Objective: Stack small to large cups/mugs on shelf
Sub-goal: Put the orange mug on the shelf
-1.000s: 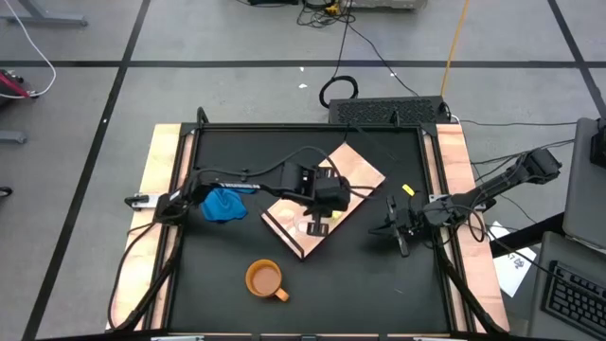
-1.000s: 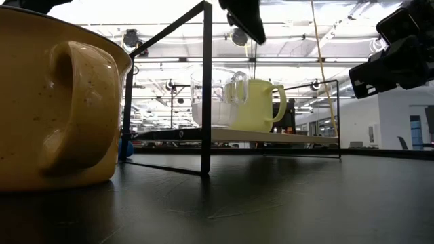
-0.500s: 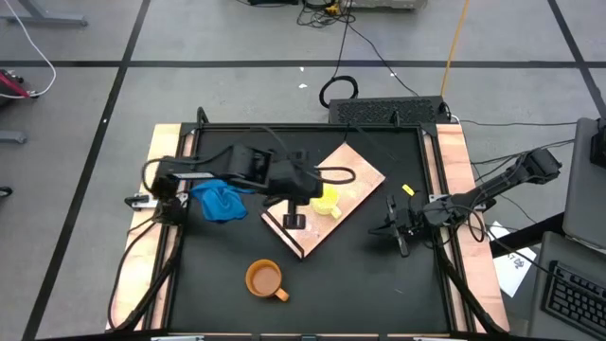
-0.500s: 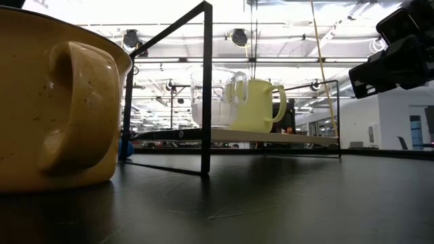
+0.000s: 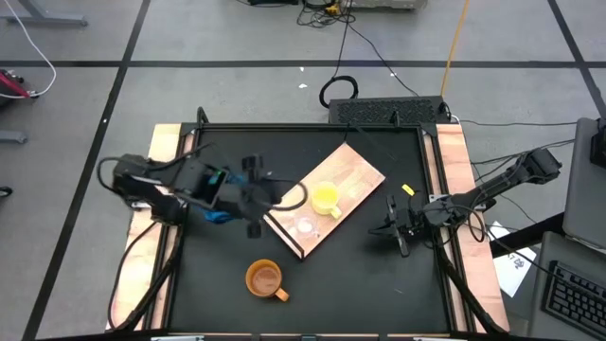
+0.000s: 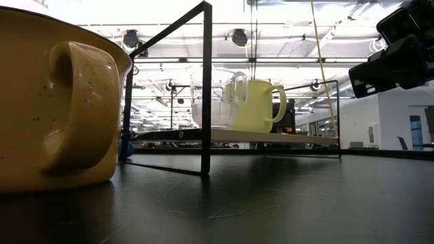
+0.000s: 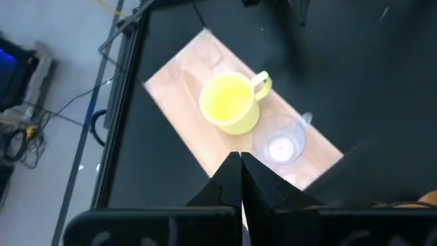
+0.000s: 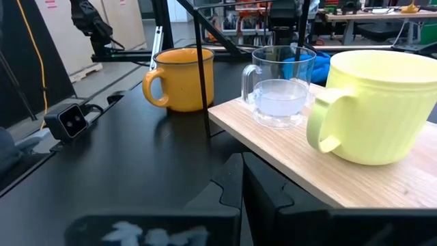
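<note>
The light-wood shelf [image 5: 355, 175] stands slantwise in the middle of the table. The yellow cup [image 5: 326, 199] and the small clear glass cup [image 5: 306, 225] stand upright on it side by side, as the low view shows [image 6: 258, 105] [image 6: 213, 102]. The orange-brown cup [image 5: 265, 279] stands on the black tabletop near the front edge. My left gripper [image 5: 270, 199] is shut and empty, left of the shelf and above the table. My right gripper [image 5: 393, 230] is shut and empty, right of the shelf, pointing at it.
A blue cloth [image 5: 218, 210] lies left of the shelf, partly under my left arm. A small yellow piece [image 5: 408, 190] lies on the table right of the shelf. A small camera block [image 8: 72, 119] sits at the near edge, next to the orange-brown cup.
My left gripper has drawn back from above the cups on the shelf toward the table's left edge, leaving the top of the low view. The yellow cup, covered by it before, now shows. The cups and shelf have stayed in place.
</note>
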Motion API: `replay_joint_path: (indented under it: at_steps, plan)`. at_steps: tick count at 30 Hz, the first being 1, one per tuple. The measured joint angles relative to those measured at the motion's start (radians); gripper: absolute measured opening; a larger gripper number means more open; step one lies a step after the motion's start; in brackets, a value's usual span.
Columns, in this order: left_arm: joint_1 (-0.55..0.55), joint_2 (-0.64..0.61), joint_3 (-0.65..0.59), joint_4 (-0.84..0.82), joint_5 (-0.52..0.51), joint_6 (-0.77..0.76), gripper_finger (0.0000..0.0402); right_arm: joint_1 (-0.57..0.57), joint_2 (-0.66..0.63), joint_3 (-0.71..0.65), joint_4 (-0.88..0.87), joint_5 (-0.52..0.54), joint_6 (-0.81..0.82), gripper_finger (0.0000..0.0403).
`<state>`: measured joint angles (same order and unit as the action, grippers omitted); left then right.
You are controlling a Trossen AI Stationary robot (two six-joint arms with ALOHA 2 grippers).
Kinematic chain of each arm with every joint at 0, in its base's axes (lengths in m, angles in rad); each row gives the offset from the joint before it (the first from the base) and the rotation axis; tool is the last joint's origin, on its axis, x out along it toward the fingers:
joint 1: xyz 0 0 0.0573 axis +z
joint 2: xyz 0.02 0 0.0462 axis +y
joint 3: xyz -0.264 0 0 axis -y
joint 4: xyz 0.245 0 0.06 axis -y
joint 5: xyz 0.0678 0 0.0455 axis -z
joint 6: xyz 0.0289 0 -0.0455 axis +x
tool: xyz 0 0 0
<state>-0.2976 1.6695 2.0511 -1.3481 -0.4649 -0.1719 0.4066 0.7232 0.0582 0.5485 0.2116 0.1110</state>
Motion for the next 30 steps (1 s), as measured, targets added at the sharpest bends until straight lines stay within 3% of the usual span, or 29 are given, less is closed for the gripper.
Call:
replay_joint_path:
  at_steps: [3, 8, 16, 25, 30]
  plan:
    - [-0.042, -0.108, -0.197, 0.168, -0.019, 0.011, 0.0001, 0.0, 0.0, 0.0, 0.0, 0.0, -0.008, 0.0]
    - [-0.108, -0.322, -0.571, 0.584, 0.025, 0.115, 0.0001, 0.0, 0.0, 0.0, 0.004, 0.0, -0.018, 0.0]
    - [-0.122, -0.58, -1.101, 1.12, 0.048, 0.152, 0.0001, 0.0, 0.0, 0.0, 0.008, 0.0, -0.018, 0.0]
    - [-0.106, -0.717, -1.435, 1.494, 0.13, 0.17, 0.0001, 0.0, 0.0, 0.0, 0.008, 0.0, -0.021, 0.0]
    - [-0.126, -0.797, -1.566, 1.676, 0.158, 0.283, 0.0, 0.0, 0.0, 0.0, 0.008, 0.0, -0.031, 0.0]
